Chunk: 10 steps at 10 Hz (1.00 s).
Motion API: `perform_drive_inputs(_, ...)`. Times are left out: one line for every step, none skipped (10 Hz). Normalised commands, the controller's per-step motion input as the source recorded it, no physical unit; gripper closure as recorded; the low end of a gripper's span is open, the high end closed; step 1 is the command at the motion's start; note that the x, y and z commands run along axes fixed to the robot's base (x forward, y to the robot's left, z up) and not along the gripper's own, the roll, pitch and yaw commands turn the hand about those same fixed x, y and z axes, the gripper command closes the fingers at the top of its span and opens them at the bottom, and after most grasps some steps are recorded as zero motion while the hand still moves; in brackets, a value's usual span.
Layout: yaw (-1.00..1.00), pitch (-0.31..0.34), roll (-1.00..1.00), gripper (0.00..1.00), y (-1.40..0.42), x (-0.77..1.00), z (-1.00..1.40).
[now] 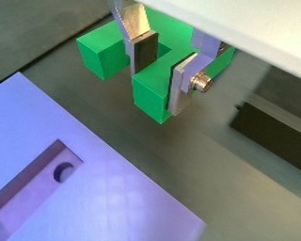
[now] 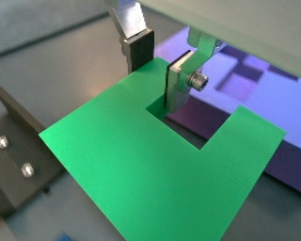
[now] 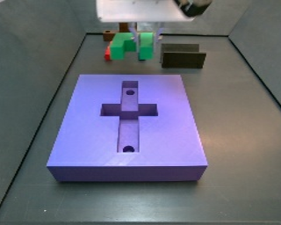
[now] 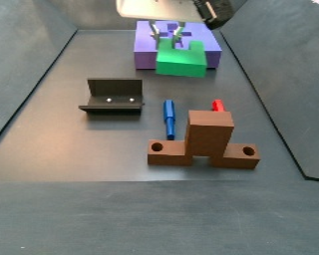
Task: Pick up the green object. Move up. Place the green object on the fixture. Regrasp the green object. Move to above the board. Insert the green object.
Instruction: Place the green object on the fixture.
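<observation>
The green object is a small U-shaped block just past the board's short end in both side views. My gripper is shut on one of its prongs, with one finger in the notch and the other on the prong's outer face. The piece hangs well above the floor. The purple board with its cross recess lies flat beside it. The dark fixture stands apart on the floor.
An orange-brown upright stand sits at one end of the floor, with a blue peg and a red peg lying next to it. Low dark walls ring the work area.
</observation>
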Motion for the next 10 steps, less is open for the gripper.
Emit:
perform_drive_inputs(-0.28, -0.009, -1.0, 1.0, 0.02, 0.83, 0.43)
perform_drive_inputs(-0.2, 0.24, -0.84, 1.0, 0.0, 0.85, 0.6)
perform_drive_inputs(-0.12, 0.377, -0.76, 1.0, 0.0, 0.81, 0.66)
perform_drive_inputs(-0.06, 0.494, -0.72, 1.0, 0.0, 0.78, 0.68)
perform_drive_inputs(-0.07, 0.531, -0.71, 1.0, 0.0, 0.77, 0.65)
perform_drive_inputs(-0.04, 0.546, -0.73, 1.0, 0.01, 0.75, 0.63)
perform_drive_inputs(0.0, 0.54, -0.77, 1.0, 0.05, 0.73, 0.61)
perform_drive_inputs(0.0, 0.537, -0.85, 1.0, 0.08, 0.69, 0.51)
perform_drive_inputs(0.0, 0.283, -0.95, 1.0, 0.3, 0.66, 0.07)
perform_drive_inputs(0.0, 0.103, -0.93, 1.0, 0.45, 0.65, -0.17)
